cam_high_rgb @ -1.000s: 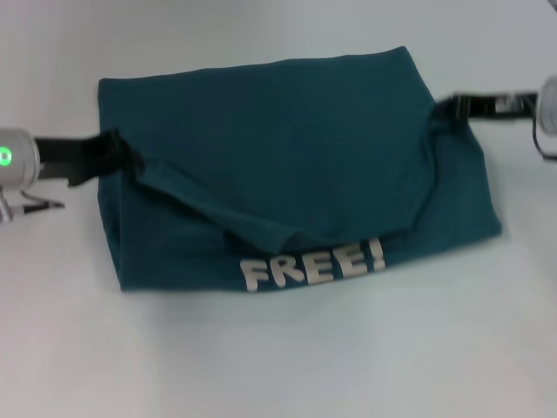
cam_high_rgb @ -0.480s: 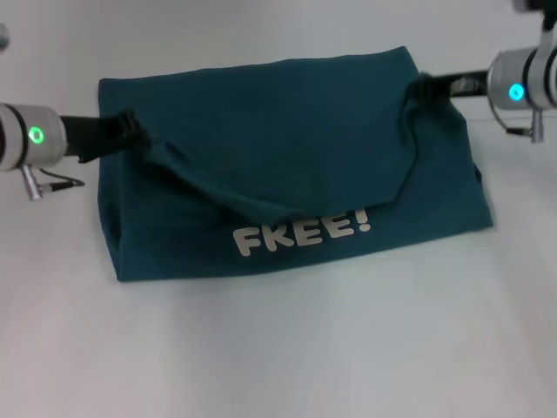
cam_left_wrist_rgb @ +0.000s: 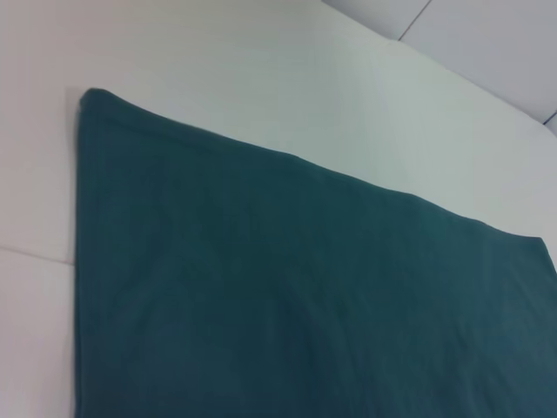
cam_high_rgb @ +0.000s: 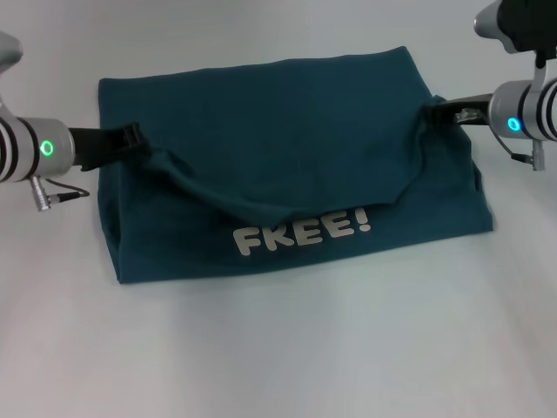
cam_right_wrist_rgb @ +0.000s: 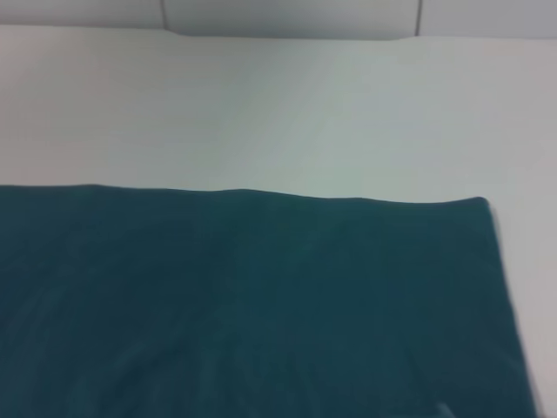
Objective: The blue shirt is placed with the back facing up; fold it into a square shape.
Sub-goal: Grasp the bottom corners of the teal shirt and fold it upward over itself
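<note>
The blue shirt [cam_high_rgb: 287,131] lies on the white worktop [cam_high_rgb: 287,348], occupying the middle and far part of the head view. It is already doubled over into a broad rectangle. An upper layer of fabric sags in a curved drape across the middle, its lowest point just above the white "FREE!" lettering [cam_high_rgb: 305,233], which shows along the near portion of the garment.

The left tool [cam_high_rgb: 130,139] is at the shirt's left edge, clenched on a pinch of the upper layer; the cloth gathers into folds radiating from that point. The right tool [cam_high_rgb: 432,113] is at the shirt's right edge, likewise clamped on the upper layer, with fabric bunched around its tip. The draped layer is strung between these two grip points. Both arms reach in from the sides, each showing a lit indicator on its wrist section, green on the left and blue on the right.

The left wrist view shows flat teal cloth [cam_left_wrist_rgb: 305,305] with one far corner and a straight edge against the worktop. The right wrist view shows the same cloth [cam_right_wrist_rgb: 261,305], its far edge straight and one corner visible. Neither wrist view shows fingers.
</note>
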{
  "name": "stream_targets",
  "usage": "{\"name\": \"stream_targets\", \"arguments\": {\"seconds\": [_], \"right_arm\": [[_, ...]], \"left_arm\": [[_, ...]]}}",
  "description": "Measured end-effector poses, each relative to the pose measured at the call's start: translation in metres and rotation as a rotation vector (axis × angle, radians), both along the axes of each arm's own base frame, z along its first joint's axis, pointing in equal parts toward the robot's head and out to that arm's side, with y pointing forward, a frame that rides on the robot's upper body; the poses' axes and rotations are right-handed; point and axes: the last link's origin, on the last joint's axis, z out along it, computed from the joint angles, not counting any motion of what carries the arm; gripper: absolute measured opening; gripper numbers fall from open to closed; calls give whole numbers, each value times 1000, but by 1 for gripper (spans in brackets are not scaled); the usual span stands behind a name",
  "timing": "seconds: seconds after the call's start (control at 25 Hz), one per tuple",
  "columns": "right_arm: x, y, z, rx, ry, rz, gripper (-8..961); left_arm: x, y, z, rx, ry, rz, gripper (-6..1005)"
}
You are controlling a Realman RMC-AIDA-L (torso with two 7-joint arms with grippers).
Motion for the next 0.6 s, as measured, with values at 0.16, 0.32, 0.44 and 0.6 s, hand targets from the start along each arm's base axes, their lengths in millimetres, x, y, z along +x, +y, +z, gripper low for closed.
{"name": "stream_targets", "arguments": {"seconds": [0.16, 0.32, 0.44, 0.6], "right_arm": [[1, 1, 5, 16, 4, -4, 46], [-2, 5, 12, 32, 4, 2, 47], [-5, 9, 18, 50, 13, 3, 48], [-4, 12, 24, 93, 36, -13, 50]], "left_arm": [[3, 5, 6, 34, -4, -1, 2], [7, 9, 11, 48, -8, -8, 2], [10, 11, 12, 55, -6, -15, 3], [11, 13, 13, 68, -1, -14, 12]]}}
